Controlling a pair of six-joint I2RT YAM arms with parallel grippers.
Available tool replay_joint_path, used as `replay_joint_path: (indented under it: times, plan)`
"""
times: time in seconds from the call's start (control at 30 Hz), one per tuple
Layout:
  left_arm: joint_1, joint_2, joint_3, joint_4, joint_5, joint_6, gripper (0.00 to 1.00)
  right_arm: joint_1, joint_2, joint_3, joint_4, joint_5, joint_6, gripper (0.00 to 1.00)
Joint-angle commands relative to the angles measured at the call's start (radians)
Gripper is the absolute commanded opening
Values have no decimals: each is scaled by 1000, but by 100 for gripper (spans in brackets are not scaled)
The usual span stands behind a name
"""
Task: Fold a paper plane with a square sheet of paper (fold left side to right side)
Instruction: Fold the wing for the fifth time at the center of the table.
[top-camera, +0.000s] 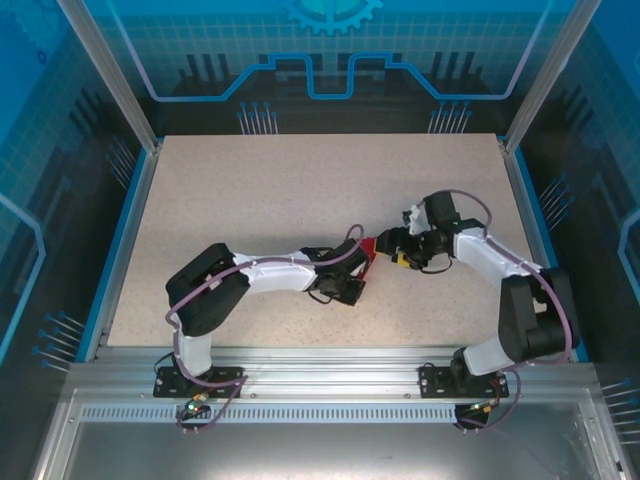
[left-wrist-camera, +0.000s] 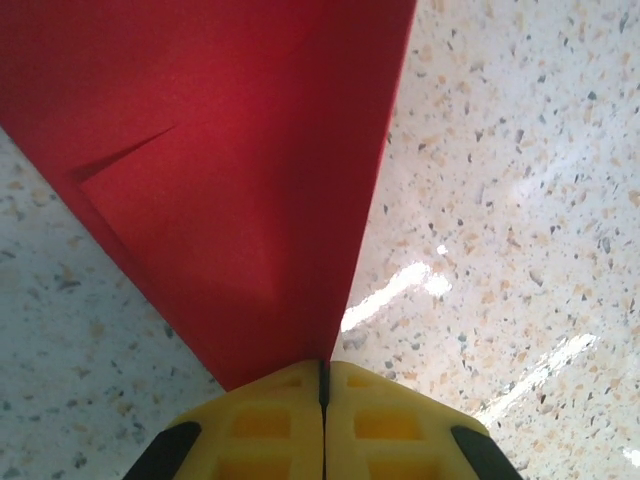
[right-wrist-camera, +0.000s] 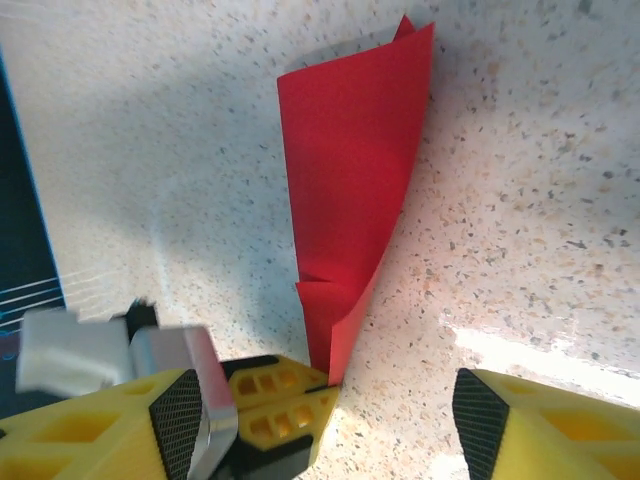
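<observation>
The square sheet of paper (right-wrist-camera: 350, 170) is bright red and folded into a slim, tapering, layered shape that lifts off the speckled table. My left gripper (left-wrist-camera: 323, 368) is shut on its narrow end, yellow jaws pressed together on the red edge (left-wrist-camera: 220, 150). In the right wrist view those same yellow jaws (right-wrist-camera: 285, 400) pinch the point. My right gripper (right-wrist-camera: 330, 400) stands open above and to the right of that spot and touches no paper. From above, the left gripper (top-camera: 362, 262) and the right gripper (top-camera: 388, 250) meet at the red paper (top-camera: 370, 246) in mid-table.
The speckled tabletop (top-camera: 260, 190) stretches wide behind and to the left of the arms. Blue rails (top-camera: 128, 230) edge the table on both sides, and a metal frame (top-camera: 320, 365) runs along the near edge.
</observation>
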Motion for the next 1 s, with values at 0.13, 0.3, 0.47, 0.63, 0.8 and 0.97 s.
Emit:
replay_joint_path:
  times: [0.13,0.3,0.47,0.63,0.8,0.97]
  plan:
    - [84,-70,-108,175,185,-99,5,-13,9,-79,50,-48,-63,65]
    - [131,-117,-179,294,259,-179,2,22,34,-110,131,-50,-65,65]
    - [164,-130,-215,356,311,-247,0,61,58,-123,235,-69,-51,64]
    - [195,-123,-226,386,357,-315,0,107,96,-97,276,-52,-46,64]
    - [222,-115,-254,432,382,-372,0,137,165,-61,301,-53,-31,60]
    - [245,-94,-304,537,420,-437,0,155,200,-38,335,-56,-23,60]
